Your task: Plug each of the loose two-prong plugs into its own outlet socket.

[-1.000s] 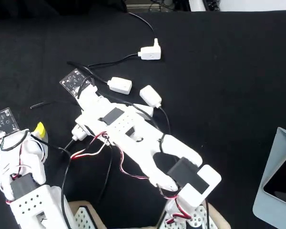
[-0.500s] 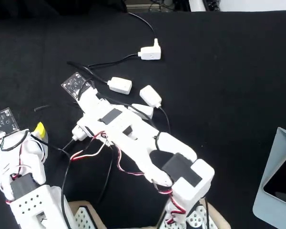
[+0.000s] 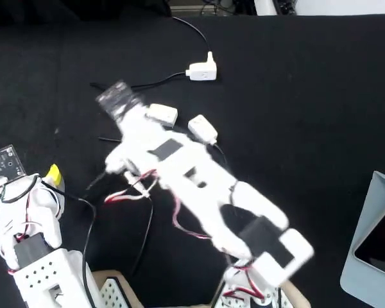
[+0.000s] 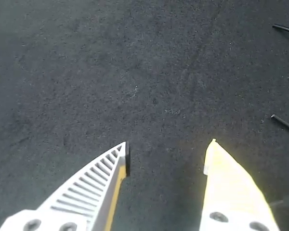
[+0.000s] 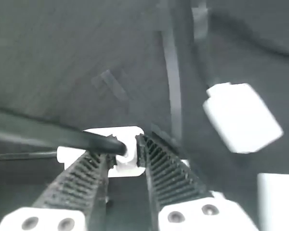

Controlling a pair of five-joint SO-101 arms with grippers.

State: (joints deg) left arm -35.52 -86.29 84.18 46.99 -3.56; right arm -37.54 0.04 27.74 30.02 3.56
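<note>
Right gripper (image 5: 126, 147): jaws almost closed, clamped on a white plug (image 5: 111, 133). A black cable (image 5: 48, 132) crosses the held plug just in front of the fingers.
Outlet socket (image 5: 241, 115): white, lying on the cloth near the held plug and clear of the fingers.
Left gripper (image 4: 168, 144): jaws wide apart, holding nothing, over bare black cloth (image 4: 111, 62). One finger is white, the other yellow.
Right arm (image 3: 192, 173): stretched from the near right toward the far left, across the middle of the table.
Left arm (image 3: 25, 224): in the near left corner, well apart from the plug and sockets.
Pair by the arm: the left outlet socket lies at the right arm's far end, with the right outlet socket just beside it. Both are white. Neither of them is the one held.
Far block (image 3: 203, 72): white, on a black lead, lying beyond the pair and apart from both.
Bin (image 3: 372, 244): grey, at the near right edge of the table.
</note>
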